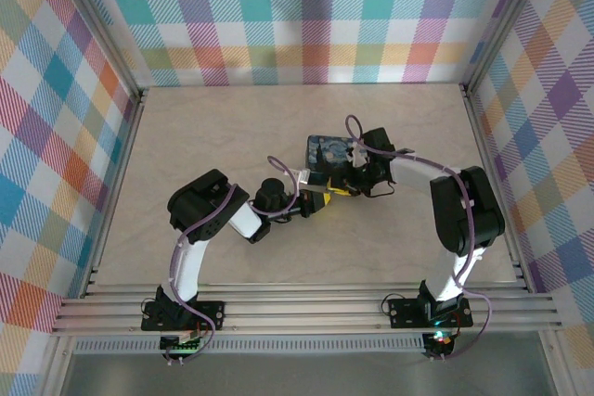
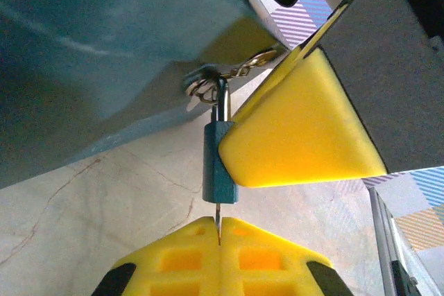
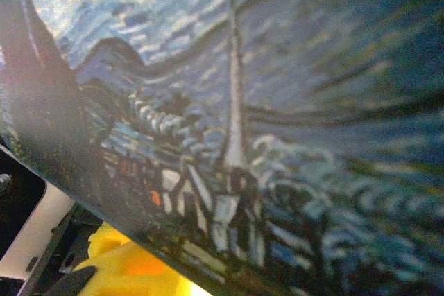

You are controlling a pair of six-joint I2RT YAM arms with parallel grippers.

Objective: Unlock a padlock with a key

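The small bluish-grey padlock hangs by its silvery shackle from the hasp of the blue painted tin. My left gripper is shut on the key, and the thin blade runs up into the bottom of the padlock. One yellow pad of my right gripper rests against the padlock's right side; its other finger is hidden. From above, the left gripper and the right gripper meet at the tin's near edge. In the right wrist view the tin's painted lid is pressed up close.
The tin stands near the middle of the pale marble-patterned table. Checkered walls close in the back and both sides. An aluminium rail runs along the near edge by the arm bases.
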